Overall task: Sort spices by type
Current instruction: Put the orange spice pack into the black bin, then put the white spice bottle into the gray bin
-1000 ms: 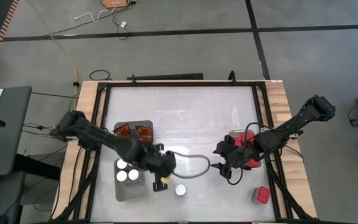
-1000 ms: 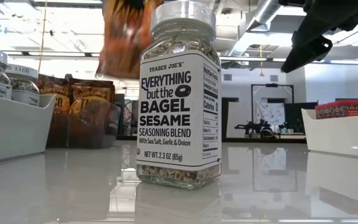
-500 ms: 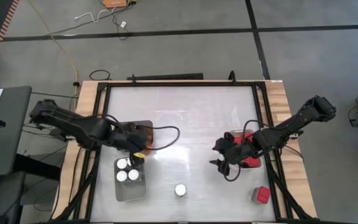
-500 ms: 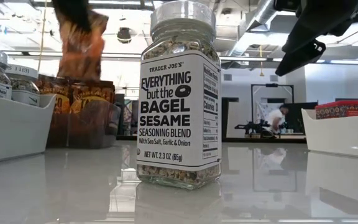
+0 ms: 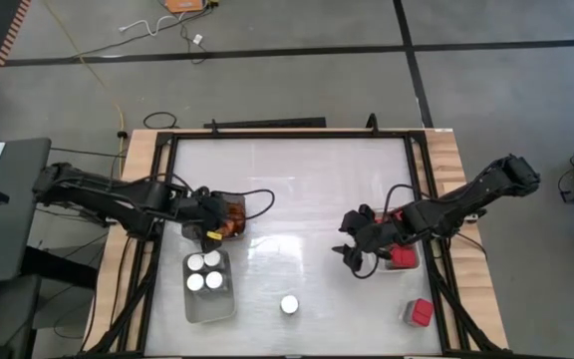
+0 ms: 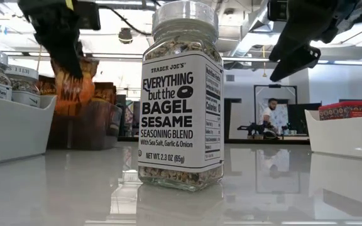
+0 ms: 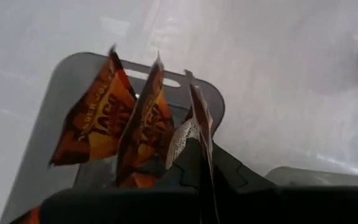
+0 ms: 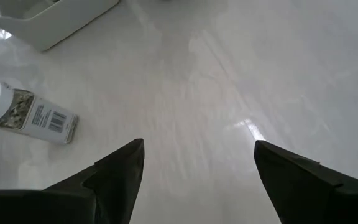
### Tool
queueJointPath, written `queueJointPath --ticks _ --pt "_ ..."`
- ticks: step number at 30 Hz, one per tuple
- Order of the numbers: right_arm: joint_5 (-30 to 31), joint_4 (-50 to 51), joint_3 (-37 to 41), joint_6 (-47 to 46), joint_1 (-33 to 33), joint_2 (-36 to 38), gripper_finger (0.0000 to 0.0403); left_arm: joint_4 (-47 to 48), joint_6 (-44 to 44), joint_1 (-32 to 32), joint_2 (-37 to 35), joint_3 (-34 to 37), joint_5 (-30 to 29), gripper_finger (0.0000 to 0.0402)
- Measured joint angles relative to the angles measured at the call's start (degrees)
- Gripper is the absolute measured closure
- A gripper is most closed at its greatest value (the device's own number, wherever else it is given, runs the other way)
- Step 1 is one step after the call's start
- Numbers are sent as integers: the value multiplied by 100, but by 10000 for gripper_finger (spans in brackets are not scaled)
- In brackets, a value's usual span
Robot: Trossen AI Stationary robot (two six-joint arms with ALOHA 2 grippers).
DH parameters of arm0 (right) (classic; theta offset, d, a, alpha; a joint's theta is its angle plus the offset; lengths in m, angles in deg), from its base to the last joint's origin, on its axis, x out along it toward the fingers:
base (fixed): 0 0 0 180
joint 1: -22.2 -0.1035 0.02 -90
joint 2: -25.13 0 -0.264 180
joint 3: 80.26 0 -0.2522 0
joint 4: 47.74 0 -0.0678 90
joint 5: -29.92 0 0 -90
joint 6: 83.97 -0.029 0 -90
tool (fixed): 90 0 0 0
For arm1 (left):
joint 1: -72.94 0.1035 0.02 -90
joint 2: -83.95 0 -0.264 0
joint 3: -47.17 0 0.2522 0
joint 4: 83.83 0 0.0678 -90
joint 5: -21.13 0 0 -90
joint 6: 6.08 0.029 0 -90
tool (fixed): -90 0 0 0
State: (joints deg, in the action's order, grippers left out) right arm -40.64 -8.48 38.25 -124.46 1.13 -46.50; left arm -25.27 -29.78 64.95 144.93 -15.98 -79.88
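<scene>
Left gripper [image 5: 210, 224] clenched on an orange packet [image 7: 199, 134], pinched by its thin top edge and hanging over the grey tray [image 7: 67, 81], where two more packets [image 7: 95, 115] stand on edge. Likely light, limp and crinkly; apt to fold or slip if taken mid-face, so best gripped along the stiff sealed seam, as here, and lowered upright between its neighbours before letting go.

Right gripper [image 5: 353, 254] released, jaws spread wide, hovering over bare worktop [image 5: 297, 179] just beside the white tray [image 6: 344, 135] of red boxes [image 5: 399, 257], holding nothing.

Lone jar [image 5: 289, 304] upright on the worktop, near the front edge, well apart from both grippers; seen also in the right wrist view [image 8: 27, 112]. Glass-looking body with a paper label and white lid: probably rigid, fairly heavy for its size, smooth and breakable if dropped. Best taken squarely across the body below the lid, jaws on opposite sides, kept upright; a grip on the lid alone could slip or tip it. Four like jars [image 5: 205, 271] already in the clear tray [image 5: 207, 309] on the left side.

One red box [image 5: 421, 312] apart at the front right corner, outside its tray: stiff card by the look, light, flat-sided, easy to pinch across two opposite faces.
</scene>
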Motion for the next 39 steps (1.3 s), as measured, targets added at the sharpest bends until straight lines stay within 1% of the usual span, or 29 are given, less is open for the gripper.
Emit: queueJointPath --ticks 3,11,15,20,23,25,35,37,39 --pt "-2 30 0 0 60 0 74 -319 42 123 15 226 21 401" --pt "-22 137 -2 26 63 0 74 -836 26 132 15 809 213 401" --pt "-27 157 -2 36 61 0 74 -882 -400 132 15 884 226 399" --pt "-147 201 -2 66 61 0 74 -886 -701 132 15 884 226 387" --pt "-152 257 -2 45 61 0 74 -914 -768 132 15 884 232 368" --pt "-153 258 -2 44 61 0 74 -958 -778 132 14 884 237 348" --pt "-155 258 -2 44 61 0 74 -1065 -786 129 13 884 200 230" --pt "-155 258 -2 46 61 0 74 -1186 -855 129 14 884 197 216" --pt "-157 258 -2 48 61 0 74 -1233 -924 129 15 826 198 211"
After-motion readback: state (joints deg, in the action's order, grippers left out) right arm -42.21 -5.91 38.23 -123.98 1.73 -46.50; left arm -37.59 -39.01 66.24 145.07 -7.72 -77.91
